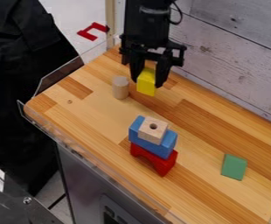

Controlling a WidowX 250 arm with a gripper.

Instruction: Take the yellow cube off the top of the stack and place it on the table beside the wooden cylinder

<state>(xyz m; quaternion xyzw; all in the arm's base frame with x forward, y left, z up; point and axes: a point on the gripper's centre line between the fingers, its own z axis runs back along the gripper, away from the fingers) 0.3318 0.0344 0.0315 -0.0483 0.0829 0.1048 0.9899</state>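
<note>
The black gripper [148,82] hangs over the back part of the wooden table, shut on a yellow block [146,82] between its fingers. Just left of the yellow block stands an upright wooden cylinder [120,87]. Nearer the table's middle is a stack: a red arch-shaped block [154,160] at the bottom, a blue block [153,141] on it, and a small natural-wood block with a hole [153,129] on top. A green block [234,166] lies to the right of the stack. Whether the yellow block touches the table, I cannot tell.
The wooden tabletop [97,111] has a clear plastic edging along its left and front-left sides. A whitewashed plank wall [237,61] borders the back right. Beyond the table's far left lies a red bracket-shaped piece [93,31]. Black cloth [21,65] is at the left.
</note>
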